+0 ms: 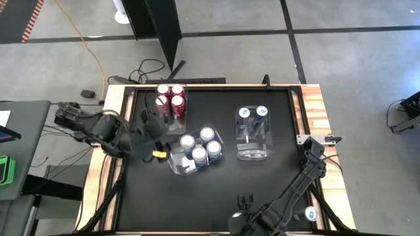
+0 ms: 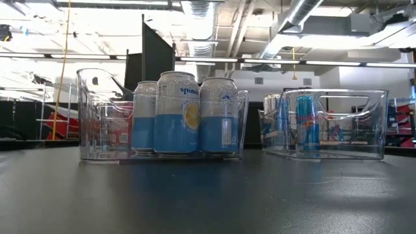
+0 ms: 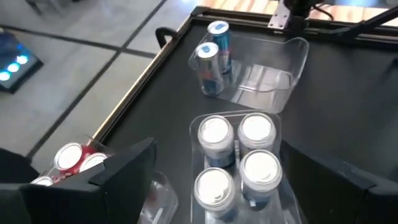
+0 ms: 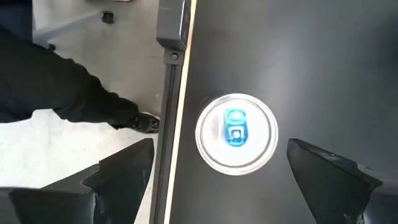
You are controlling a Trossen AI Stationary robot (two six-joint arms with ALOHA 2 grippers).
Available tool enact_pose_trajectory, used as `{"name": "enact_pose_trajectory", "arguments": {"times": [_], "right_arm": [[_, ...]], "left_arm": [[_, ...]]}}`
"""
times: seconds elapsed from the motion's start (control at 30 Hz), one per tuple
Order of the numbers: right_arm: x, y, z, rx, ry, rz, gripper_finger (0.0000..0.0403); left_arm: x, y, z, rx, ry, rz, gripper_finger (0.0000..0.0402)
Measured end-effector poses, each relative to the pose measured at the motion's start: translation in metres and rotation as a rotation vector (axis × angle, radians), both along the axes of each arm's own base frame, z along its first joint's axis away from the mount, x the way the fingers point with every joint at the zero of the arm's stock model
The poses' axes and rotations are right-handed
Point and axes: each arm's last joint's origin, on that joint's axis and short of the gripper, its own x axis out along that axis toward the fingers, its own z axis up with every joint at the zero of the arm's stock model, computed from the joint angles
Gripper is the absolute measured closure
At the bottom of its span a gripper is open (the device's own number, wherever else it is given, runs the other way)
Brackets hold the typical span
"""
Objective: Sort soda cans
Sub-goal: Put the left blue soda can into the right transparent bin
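Your right gripper [image 4: 217, 171] hung wide open over a lone blue-tabbed can [image 4: 236, 132] – empty; your left gripper [image 3: 211, 186], slightly less open, faced the bin [image 3: 283, 205] of four light-blue cans [image 3: 260, 169].

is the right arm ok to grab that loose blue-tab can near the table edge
Probably yes: the right end effector hangs open directly above the blue-tab can, which stands alone on the black table, with nothing between the fingers and it.

3 clear bins [image 1: 251, 152], black table [image 1: 262, 190]
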Motion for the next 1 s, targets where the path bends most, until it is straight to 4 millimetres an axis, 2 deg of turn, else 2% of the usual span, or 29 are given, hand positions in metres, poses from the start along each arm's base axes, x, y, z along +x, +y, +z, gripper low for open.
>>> {"name": "enact_pose_trajectory", "arguments": {"times": [0.47, 0.73, 0.87, 1.0], "right_arm": [[0.022, -0.003, -0.029, 0.007, 0.078, -0.024, 0.0015], [0.031, 0.006, -0.067, -0.02, 0.181, 0.01, 0.0016], [0.034, 0.007, -0.074, -0.023, 0.187, 0.019, 0.0035], [0.038, 0.005, -0.076, -0.014, 0.177, 0.014, 0.007]], "left_arm": [[0.001, -0.066, -0.023, 0.059, -0.046, -0.038, 0.0065], [-0.009, -0.09, -0.034, 0.081, -0.071, -0.041, 0.0065], [-0.02, -0.098, -0.035, 0.074, -0.106, -0.039, 0.0065], [-0.029, -0.104, -0.035, 0.068, -0.136, -0.044, 0.0065]]}}
